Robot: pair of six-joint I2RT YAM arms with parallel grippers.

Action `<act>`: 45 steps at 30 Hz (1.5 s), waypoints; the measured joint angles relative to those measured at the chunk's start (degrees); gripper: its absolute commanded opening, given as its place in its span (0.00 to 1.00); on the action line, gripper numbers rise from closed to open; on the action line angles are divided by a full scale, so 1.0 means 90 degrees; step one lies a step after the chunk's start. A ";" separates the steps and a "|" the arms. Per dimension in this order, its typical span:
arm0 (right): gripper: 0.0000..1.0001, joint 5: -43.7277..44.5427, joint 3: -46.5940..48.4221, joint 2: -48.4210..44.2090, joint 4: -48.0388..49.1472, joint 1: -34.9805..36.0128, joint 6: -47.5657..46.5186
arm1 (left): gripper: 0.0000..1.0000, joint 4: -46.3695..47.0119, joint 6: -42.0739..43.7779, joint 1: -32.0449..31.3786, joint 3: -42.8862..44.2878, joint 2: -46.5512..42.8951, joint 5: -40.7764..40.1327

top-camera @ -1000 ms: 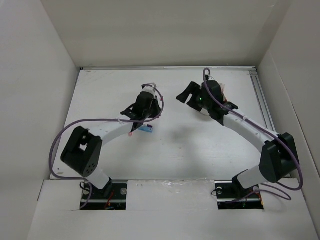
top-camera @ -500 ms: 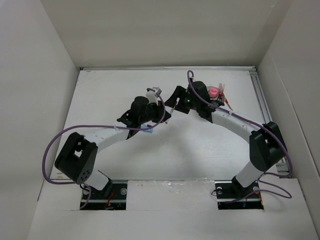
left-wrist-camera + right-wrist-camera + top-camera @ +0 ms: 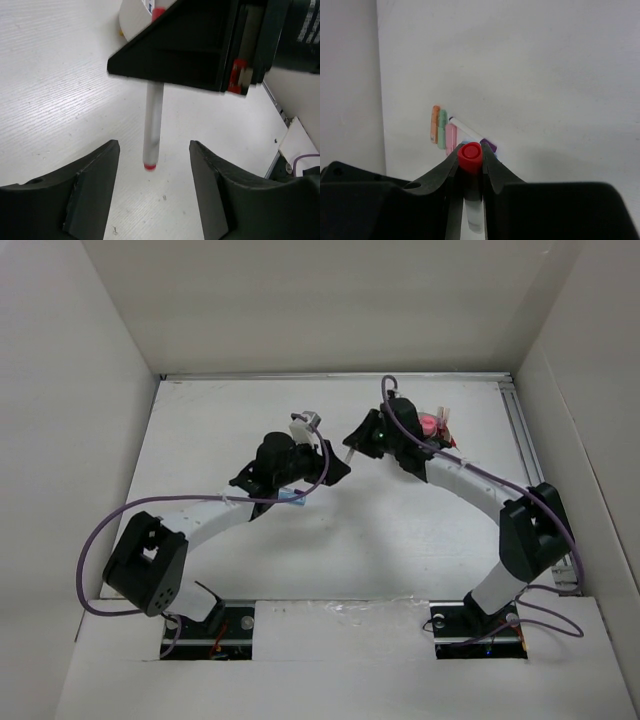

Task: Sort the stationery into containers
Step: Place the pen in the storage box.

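Note:
A white marker (image 3: 470, 156) with a red cap stands between my right gripper's (image 3: 470, 150) fingers, which are shut on it. In the left wrist view the same marker (image 3: 152, 125) hangs down from the right gripper's black body, its red end well above the table. My left gripper (image 3: 154, 185) is open below it, one finger on each side, touching nothing. From above, the two grippers (image 3: 338, 470) (image 3: 352, 440) meet mid-table. The white container (image 3: 441, 420), with pink and red items in it, is mostly hidden behind the right arm.
Orange (image 3: 435, 124), green (image 3: 442, 129) and pink (image 3: 451, 139) pieces lie side by side on the table with a purple-capped white marker (image 3: 470, 131). A blue piece (image 3: 293, 498) lies under the left wrist. White walls enclose the table on three sides.
The right arm swung left to meet the left gripper and shut on the red-capped marker. The left gripper, shut before, has opened and let go of it.

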 measured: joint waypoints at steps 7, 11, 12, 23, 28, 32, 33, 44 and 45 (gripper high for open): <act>0.00 0.1783 0.0699 -0.0078 -0.0568 -0.0571 -0.0243 | 0.58 0.0010 -0.0007 0.0000 -0.0119 -0.0231 0.0002; 0.00 0.3507 0.1314 -0.0063 -0.0794 -0.0804 -0.0600 | 0.58 0.0066 -0.0036 0.0000 -0.0119 -0.0248 0.0070; 0.00 0.3912 0.1460 -0.0034 -0.0801 -0.0843 -0.0709 | 0.58 0.0068 -0.0044 0.0000 -0.0119 -0.0248 0.0080; 0.00 0.6142 0.2113 0.1168 -0.0882 -0.1037 -0.1664 | 0.58 0.0095 -0.0136 0.0000 -0.0119 -0.0248 0.0243; 0.00 0.6380 0.2113 0.1467 -0.0950 -0.1027 -0.1846 | 0.58 0.0097 -0.0138 0.0000 -0.0119 -0.0233 0.0250; 0.02 0.6601 0.2120 0.1477 -0.0918 -0.0920 -0.1979 | 0.58 0.0095 -0.0141 0.0000 -0.0119 -0.0219 0.0262; 0.03 0.6642 0.2123 0.1489 -0.0916 -0.0886 -0.2004 | 0.58 0.0095 -0.0141 0.0000 -0.0119 -0.0219 0.0265; 0.15 0.6975 0.2164 0.1974 -0.0872 -0.0580 -0.2176 | 0.58 0.0087 -0.0138 0.0000 -0.0119 -0.0192 0.0238; 0.19 0.6985 0.2166 0.1974 -0.0869 -0.0568 -0.2176 | 0.58 0.0087 -0.0138 0.0000 -0.0119 -0.0192 0.0231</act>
